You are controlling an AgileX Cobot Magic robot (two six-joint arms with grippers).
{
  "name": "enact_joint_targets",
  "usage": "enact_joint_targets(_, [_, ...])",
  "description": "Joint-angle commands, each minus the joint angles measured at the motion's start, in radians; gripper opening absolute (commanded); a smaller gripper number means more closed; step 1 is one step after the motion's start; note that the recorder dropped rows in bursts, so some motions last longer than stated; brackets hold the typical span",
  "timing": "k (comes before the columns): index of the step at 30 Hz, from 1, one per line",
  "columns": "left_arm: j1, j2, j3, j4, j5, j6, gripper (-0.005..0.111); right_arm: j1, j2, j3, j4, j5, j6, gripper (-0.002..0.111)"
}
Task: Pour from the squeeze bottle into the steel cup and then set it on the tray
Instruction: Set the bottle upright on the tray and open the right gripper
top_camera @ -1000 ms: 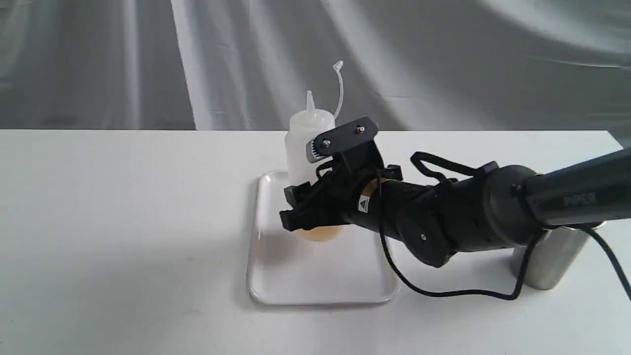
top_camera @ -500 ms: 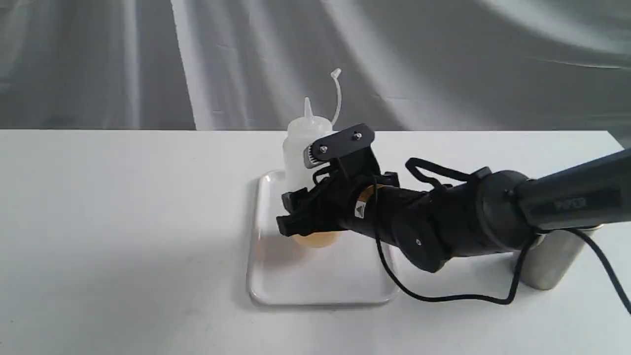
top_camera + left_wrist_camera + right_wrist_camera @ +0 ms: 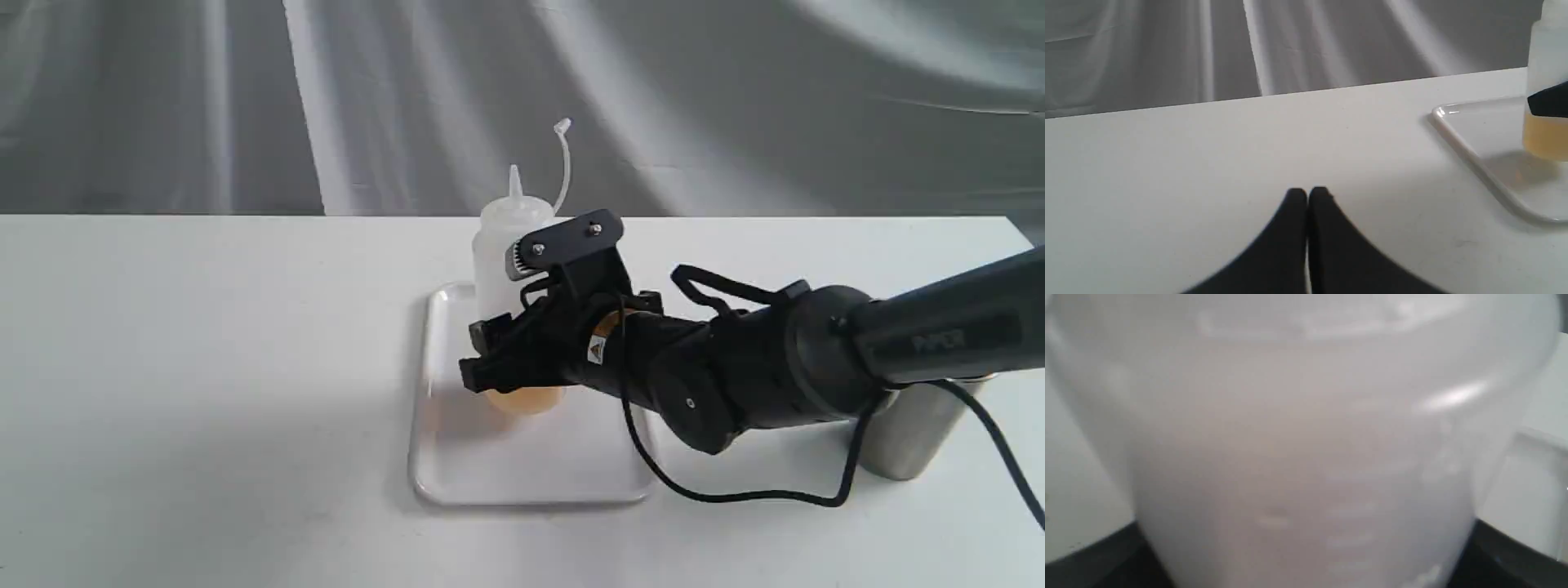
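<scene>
The squeeze bottle [image 3: 502,245] stands upright over the white tray [image 3: 531,474], amber liquid in its base, nozzle up, cap strap curling above. My right gripper [image 3: 510,359] is shut on the bottle's lower body from the right. Whether the base touches the tray I cannot tell. In the right wrist view the bottle [image 3: 1298,437] fills the frame, with black fingers [image 3: 1094,559] at its sides. The steel cup [image 3: 906,441] stands at the right, partly hidden behind my right arm. My left gripper [image 3: 1306,195] is shut and empty over bare table, left of the tray [image 3: 1478,151] and bottle [image 3: 1545,81].
A grey draped cloth hangs behind the white table [image 3: 204,367]. My right arm's black cable [image 3: 735,494] loops down to the tabletop between tray and cup. The left arm is outside the exterior view.
My right gripper has lowered the bottle toward the tray over the last second. The left gripper's earlier position is not shown.
</scene>
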Motion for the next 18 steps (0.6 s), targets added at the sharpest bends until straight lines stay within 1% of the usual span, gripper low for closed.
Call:
enact_joint_targets(1, [-0.006, -0.003, 0.004, -0.001, -0.007, -0.001, 0.000, 0.004, -0.005, -0.009, 0.010, -0.013, -0.001, 0.022])
enact_joint_targets(18, [-0.006, -0.003, 0.004, -0.001, -0.007, -0.005, 0.000, 0.004, 0.003, -0.009, 0.010, 0.047, -0.001, 0.022])
